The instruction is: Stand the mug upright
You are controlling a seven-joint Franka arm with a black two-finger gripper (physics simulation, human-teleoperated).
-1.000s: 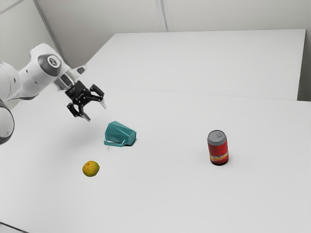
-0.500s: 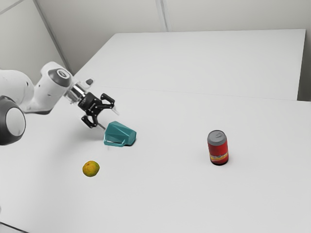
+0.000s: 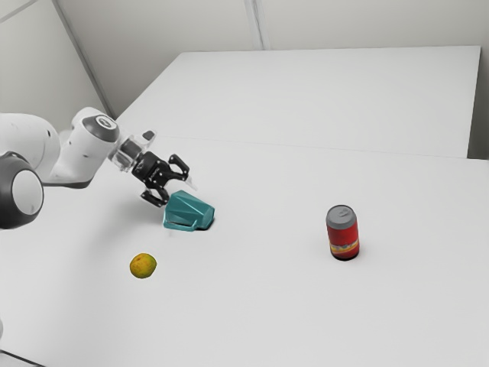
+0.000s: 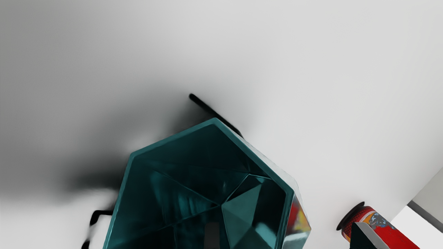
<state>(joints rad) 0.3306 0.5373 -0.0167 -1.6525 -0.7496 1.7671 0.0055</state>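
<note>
A teal, faceted mug (image 3: 189,212) lies on its side on a smooth white tabletop (image 3: 267,306), its open mouth facing the black two-finger claw (image 3: 179,195) of a white robot arm (image 3: 90,149). The mug's base points toward the exterior view's right, and its handle shows along the side nearer that camera. The claw stands at the mouth with its fingers spread wide, holding nothing: the wrist view shows one dark finger (image 4: 211,237) in line with the mug's hollow and the other beyond the rim, a stretch of the mug's wall between them. Whether either finger touches the mug cannot be told.

With the mug lying down, the job of righting it remains to be done, and the step in hand looks to be lining up a grip on the rim. The next move likely calls for settling the fingers on either side of the wall, closing them, then lifting and tipping the mouth skyward before setting the base down.

The count on the scene: one mug, one red soda can (image 3: 343,233) with a gray top, upright and well apart, and one yellow-orange citrus fruit (image 3: 143,265) resting near the mug.
</note>
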